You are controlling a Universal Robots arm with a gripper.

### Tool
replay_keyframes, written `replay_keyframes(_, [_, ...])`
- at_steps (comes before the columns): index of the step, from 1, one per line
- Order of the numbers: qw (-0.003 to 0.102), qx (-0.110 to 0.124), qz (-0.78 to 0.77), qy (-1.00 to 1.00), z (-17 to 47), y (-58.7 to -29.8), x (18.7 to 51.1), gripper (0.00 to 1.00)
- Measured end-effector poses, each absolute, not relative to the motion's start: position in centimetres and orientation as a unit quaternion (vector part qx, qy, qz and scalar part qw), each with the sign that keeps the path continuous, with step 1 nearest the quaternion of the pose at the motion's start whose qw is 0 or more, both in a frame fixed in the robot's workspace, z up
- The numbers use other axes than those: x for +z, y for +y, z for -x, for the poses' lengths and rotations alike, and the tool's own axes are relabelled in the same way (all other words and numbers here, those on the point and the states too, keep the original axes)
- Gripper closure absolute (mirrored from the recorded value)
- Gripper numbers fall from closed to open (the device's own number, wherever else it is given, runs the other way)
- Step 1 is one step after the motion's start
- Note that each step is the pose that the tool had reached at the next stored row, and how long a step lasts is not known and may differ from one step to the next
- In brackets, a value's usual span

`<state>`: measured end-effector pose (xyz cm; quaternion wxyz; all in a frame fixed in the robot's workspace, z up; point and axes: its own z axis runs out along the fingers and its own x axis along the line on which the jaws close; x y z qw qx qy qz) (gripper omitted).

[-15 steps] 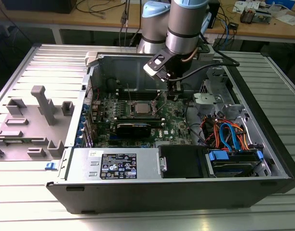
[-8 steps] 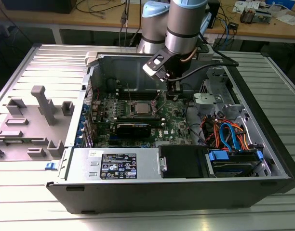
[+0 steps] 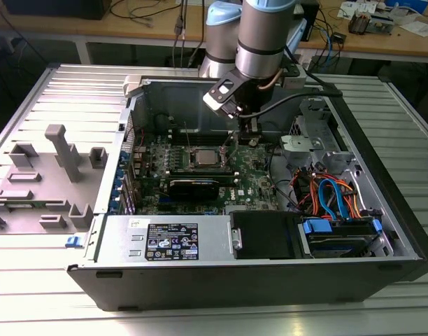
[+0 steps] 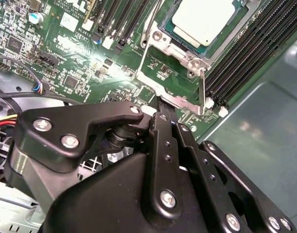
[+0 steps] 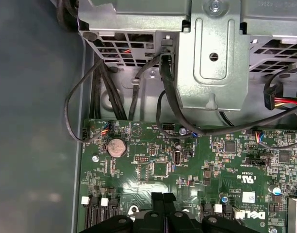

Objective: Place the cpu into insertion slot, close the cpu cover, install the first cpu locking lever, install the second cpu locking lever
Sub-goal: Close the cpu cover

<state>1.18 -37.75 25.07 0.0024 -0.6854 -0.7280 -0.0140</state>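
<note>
The cpu (image 3: 203,157) (image 4: 206,19), a small square chip with a silver top, lies in the insertion slot (image 3: 191,165) (image 4: 189,54) on the green motherboard (image 3: 252,183). The cpu cover (image 4: 173,100), a thin silvery frame with a cut-out middle, stands tilted up beside the slot. A wire locking lever (image 4: 147,35) is raised along the slot's edge. My gripper (image 3: 247,138) (image 4: 163,109) (image 5: 163,198) hangs over the board just beside the slot, on the exterior view's right. Its black fingers are shut together, with the tips at the cover's free edge.
A long black card (image 3: 193,187) lies in front of the slot, and black memory slots (image 4: 245,53) flank it. A power supply (image 3: 168,241) and a drive bay with coloured cables (image 3: 333,199) fill the case front. A metal cage (image 5: 211,53) and black cables (image 5: 168,97) border the board.
</note>
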Motion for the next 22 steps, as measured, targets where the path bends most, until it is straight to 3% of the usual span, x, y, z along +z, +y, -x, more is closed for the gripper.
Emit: replay_keyframes(22, [0.002, -0.014, 0.685, -0.728, -0.47, -37.75, 25.07, 0.89])
